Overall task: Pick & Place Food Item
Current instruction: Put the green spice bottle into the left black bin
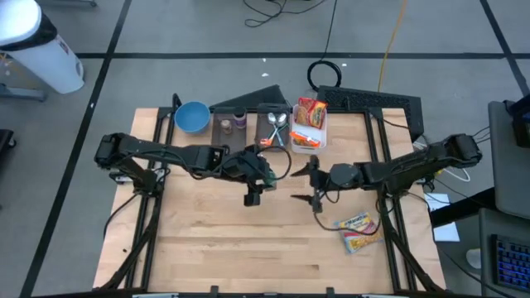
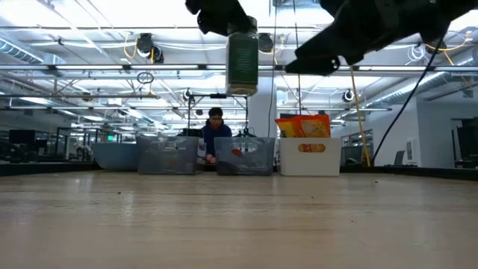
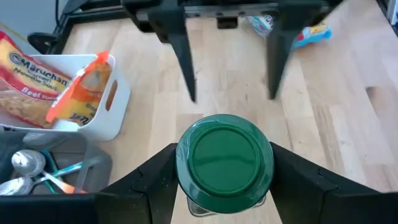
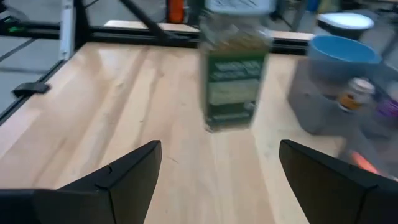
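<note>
Wooden worktop (image 1: 207, 240), with white bin (image 1: 319, 141) of noodle packets at its far edge as landmark. Just in front of that bin and toward the blue bowl (image 1: 192, 117), left gripper (image 3: 225, 186) hovering clear of the boards, jaws pinching a green-lidded spice jar (image 3: 224, 160). On the jar's other side, right gripper (image 1: 308, 184) facing it, jaws spread wide and empty.
</note>
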Motion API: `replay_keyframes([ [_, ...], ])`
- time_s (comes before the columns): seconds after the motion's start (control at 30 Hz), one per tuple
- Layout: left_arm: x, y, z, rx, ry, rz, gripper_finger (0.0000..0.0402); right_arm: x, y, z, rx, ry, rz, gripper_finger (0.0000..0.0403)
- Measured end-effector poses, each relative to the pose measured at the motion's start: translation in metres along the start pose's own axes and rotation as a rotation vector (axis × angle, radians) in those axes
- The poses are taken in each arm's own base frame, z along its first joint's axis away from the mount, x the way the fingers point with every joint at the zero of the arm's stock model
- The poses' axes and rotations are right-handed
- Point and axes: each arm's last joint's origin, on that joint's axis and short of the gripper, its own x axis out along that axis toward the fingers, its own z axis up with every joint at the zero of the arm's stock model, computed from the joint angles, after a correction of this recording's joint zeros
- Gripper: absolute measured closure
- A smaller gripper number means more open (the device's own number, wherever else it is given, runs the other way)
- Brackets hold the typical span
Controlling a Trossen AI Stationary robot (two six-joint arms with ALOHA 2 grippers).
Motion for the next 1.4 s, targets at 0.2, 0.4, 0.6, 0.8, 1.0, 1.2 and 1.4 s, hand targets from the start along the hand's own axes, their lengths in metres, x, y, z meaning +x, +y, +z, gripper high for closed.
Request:
replay_keyframes([
  [0.2, -0.007, 0.014, -0.004, -0.026, 0.046, 0.020, 0.0187, -0.029, -0.005, -0.011, 0.074, -0.092, -0.049, 0.0083],
  [0.4, -0.003, 0.030, -0.019, -0.062, 0.100, 0.052, 0.0187, -0.050, -0.009, -0.029, 0.139, -0.197, -0.082, 0.0083],
  [0.6, 0.008, 0.047, -0.049, -0.148, 0.038, -0.004, 0.0187, -0.066, -0.013, -0.044, 0.169, -0.242, -0.140, 0.0083],
  [0.8, -0.001, 0.057, -0.076, -0.196, -0.095, 0.012, 0.0187, -0.074, -0.015, -0.047, 0.079, -0.268, -0.158, 0.0083],
  [1.0, -0.030, 0.070, -0.095, -0.242, -0.156, 0.080, 0.0187, -0.077, -0.015, -0.048, 0.045, -0.272, -0.158, 0.0083],
  [1.2, -0.065, 0.088, -0.118, -0.258, -0.192, 0.218, 0.0187, -0.077, -0.015, -0.046, 0.059, -0.298, -0.156, 0.0083],
  [1.4, -0.086, 0.125, -0.136, -0.326, -0.160, 0.383, 0.0187, -0.079, -0.018, -0.040, 0.072, -0.359, -0.187, 0.0083],
])
